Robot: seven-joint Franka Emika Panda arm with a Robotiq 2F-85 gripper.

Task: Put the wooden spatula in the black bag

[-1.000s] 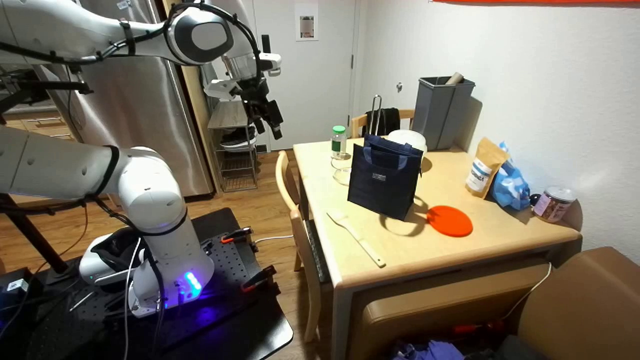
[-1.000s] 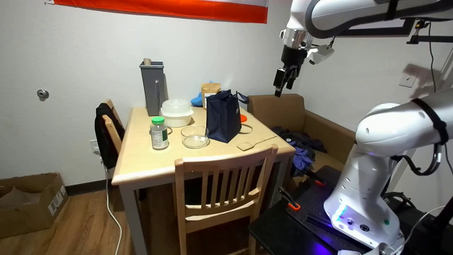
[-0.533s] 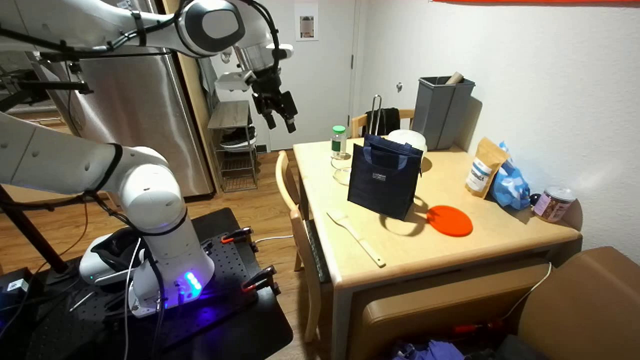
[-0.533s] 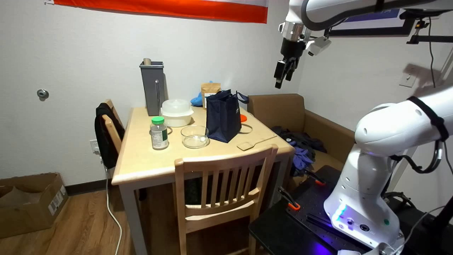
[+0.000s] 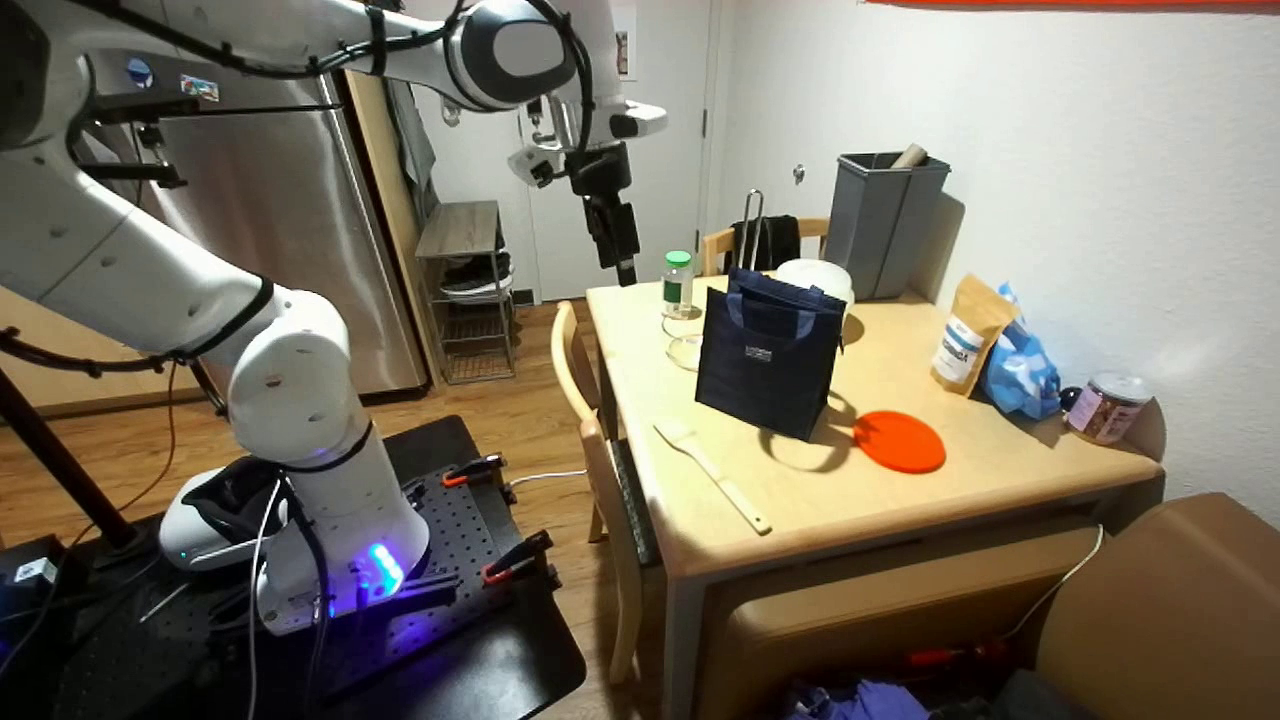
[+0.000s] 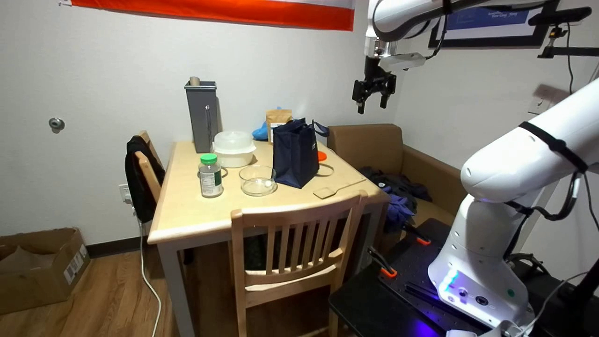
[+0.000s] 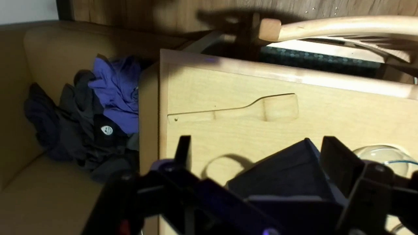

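The wooden spatula (image 5: 718, 481) lies flat on the table near its edge, in front of the bag. It also shows in an exterior view (image 6: 325, 192) and whole in the wrist view (image 7: 280, 108). The black bag (image 5: 766, 365), dark navy with handles, stands upright on the table; it also shows in an exterior view (image 6: 294, 154). In the wrist view the bag (image 7: 287, 169) is partly hidden by the gripper. My gripper (image 6: 372, 106) is open and empty, high above the table. Its fingertips (image 7: 257, 140) are wide apart in the wrist view, with the spatula beyond them.
An orange disc (image 5: 899, 442) lies beside the bag. A glass bowl (image 6: 258, 181), a green-lidded jar (image 6: 211, 178), a white container (image 6: 233, 152) and a tall grey bin (image 6: 202, 117) stand on the table. A chair (image 6: 299, 213) is at the table's edge; a brown couch (image 6: 365, 147) lies behind.
The arm has swung toward the table and the gripper has turned, now pointing more straight down. The gripper stays open. The spatula and bag have not moved.
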